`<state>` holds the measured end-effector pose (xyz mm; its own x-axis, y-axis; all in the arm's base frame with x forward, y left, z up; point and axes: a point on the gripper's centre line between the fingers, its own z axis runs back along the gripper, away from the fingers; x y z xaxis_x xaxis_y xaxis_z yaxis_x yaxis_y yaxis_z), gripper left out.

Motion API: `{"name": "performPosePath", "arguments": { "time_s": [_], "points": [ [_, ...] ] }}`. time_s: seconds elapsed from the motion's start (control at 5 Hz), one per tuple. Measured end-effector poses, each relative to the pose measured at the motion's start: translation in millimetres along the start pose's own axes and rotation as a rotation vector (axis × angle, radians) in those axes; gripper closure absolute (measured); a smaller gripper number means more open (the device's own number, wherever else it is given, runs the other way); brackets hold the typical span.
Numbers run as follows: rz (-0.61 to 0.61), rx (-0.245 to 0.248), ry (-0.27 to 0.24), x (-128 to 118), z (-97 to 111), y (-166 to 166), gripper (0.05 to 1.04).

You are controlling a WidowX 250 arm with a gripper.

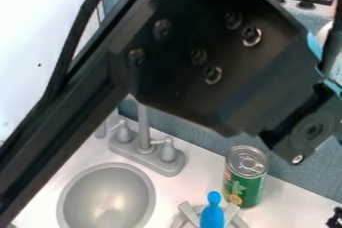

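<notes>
Honestly can't tell if the jaws are wide or narrow, but the green can (244, 184) is upright left of them on the worktop (287, 208), with the blue thing (212, 216) and grey sink (107, 196) further left.

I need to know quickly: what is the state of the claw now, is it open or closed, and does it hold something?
Claw: it cannot be told whether it is open, closed or holding something.

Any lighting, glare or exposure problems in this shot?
Camera view: white panel at upper left looks nearly blown out; robot arm renders very dark, with small highlights on its bolts; glints on the metal lid of the green can; soft sheen in the gray sink bowl.
</notes>
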<state>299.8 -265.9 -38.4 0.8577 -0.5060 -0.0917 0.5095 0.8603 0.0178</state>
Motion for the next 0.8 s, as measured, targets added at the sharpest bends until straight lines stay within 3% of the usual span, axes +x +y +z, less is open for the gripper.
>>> {"name": "performPosePath", "arguments": {
  "time_s": [0.2, 0.4, 0.6, 0.8],
  "points": [
    [0.030, -0.046, -0.057, -0.1, 27.2, -2.8, 0.191],
    [0.100, -0.093, -0.085, -14.8, 55.3, 6.1, 0.077],
    [0.187, -0.108, -0.117, -49.4, 93.5, 14.2, 0.081],
    [0.252, -0.053, -0.067, -74.9, 99.8, 27.0, 0.083]
  ]
}}
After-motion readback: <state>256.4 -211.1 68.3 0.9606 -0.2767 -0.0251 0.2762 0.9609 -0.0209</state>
